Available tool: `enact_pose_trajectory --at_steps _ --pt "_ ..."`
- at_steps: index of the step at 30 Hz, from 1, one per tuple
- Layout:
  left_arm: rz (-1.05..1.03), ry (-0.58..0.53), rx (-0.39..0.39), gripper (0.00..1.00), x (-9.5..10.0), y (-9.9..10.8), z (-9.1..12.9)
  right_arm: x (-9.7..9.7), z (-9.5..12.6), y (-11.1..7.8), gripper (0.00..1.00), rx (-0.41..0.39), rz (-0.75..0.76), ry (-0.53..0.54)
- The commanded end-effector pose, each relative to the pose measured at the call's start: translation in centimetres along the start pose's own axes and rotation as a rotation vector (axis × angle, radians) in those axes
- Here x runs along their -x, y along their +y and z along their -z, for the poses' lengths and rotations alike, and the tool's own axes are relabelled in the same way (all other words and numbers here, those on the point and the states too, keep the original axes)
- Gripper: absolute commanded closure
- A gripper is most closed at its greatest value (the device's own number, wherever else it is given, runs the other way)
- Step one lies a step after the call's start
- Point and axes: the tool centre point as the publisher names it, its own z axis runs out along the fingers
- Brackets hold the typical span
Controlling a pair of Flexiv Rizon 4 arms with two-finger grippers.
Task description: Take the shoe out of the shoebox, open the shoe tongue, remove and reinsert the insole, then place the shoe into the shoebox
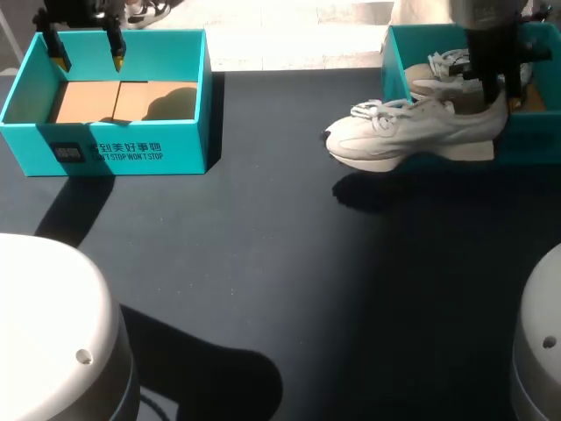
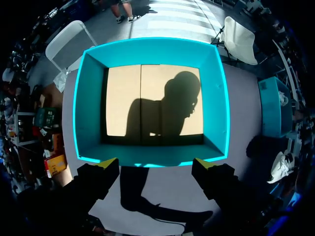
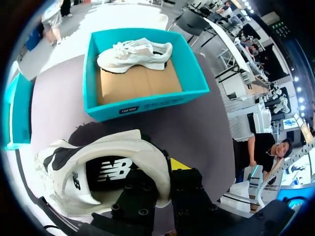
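R pincer [image 3: 166,171] clamped on white shoe [image 1: 412,136] at heel, one finger inside, one outside. Shoe hangs just in front of shoebox [image 1: 526,140], over table [image 1: 263,263], toe pointing away from it. 2nd shoe [image 1: 447,74] lies inside shoebox. L pincer [image 1: 88,60], fingers spread w/ nothing between, hovers over L box [image 1: 123,153], well apart from shoebox.

The white shoe [image 1: 412,136] looks like smooth, faintly glossy synthetic leather with cloth laces [image 1: 372,112] and a black matt insole [image 3: 106,174], the left shoebox [image 1: 123,151] and the right shoebox [image 1: 535,132] are matt teal cardboard with bare brown card floors, and the dark worktop [image 1: 289,289] is smooth and matt.
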Motion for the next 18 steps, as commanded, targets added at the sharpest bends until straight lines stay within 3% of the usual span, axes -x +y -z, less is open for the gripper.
enact_pose_trajectory --at_steps 1,9,13,18 --pt "0.0 0.0 0.0 0.0 0.0 0.0 0.0 -2.1 2.1 -6.1 1.0 0.178 0.004 -0.029" --pt "0.0 0.0 0.0 0.0 0.0 0.0 0.0 -5.8 4.1 -10.2 1.0 0.191 0.009 -0.003" --pt "0.0 0.0 0.0 0.0 0.0 0.0 0.0 -7.5 4.9 -12.0 1.0 0.154 0.016 0.048" --pt "0.0 0.0 0.0 0.0 0.0 0.0 0.0 -7.5 4.9 -12.0 1.0 0.154 0.016 0.048"
